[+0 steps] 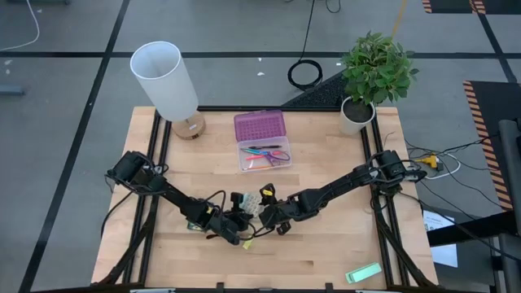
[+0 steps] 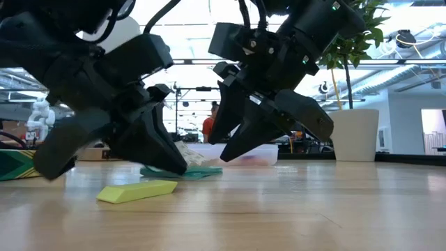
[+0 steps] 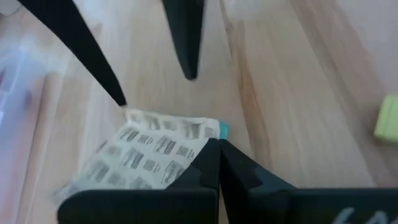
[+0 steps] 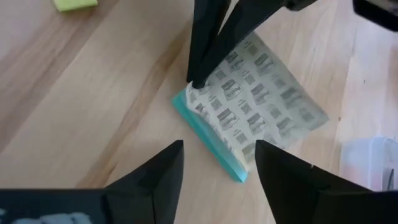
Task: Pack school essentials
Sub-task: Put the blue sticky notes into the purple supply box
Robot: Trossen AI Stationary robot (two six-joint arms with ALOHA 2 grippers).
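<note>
School essentials partly packed, judging by the layout. Wooden table (image 1: 326, 244) carrying everything, with the open pencil case (image 1: 262, 142) toward the far side: purple lid up, clear tray holding purple-handled scissors (image 1: 277, 156) and pink and orange pencils (image 1: 256, 161), ready to take more. Both arms reaching in to meet near the table's middle, close to the case. Left end effector (image 4: 198, 81) pressed together on one corner of the small teal-edged packet (image 4: 261, 99), apparently pinching it to tip or steady a flat thing hard to lift straight off the wood. Right end effector (image 4: 219, 146) partly open, straddling the teal edge from the opposite side, likely poised for a fuller grip. Packet lying on the table between the two, short of the case. Tiny yellow block (image 2: 137, 190) loose just beside them, touching neither, probably next.
</note>
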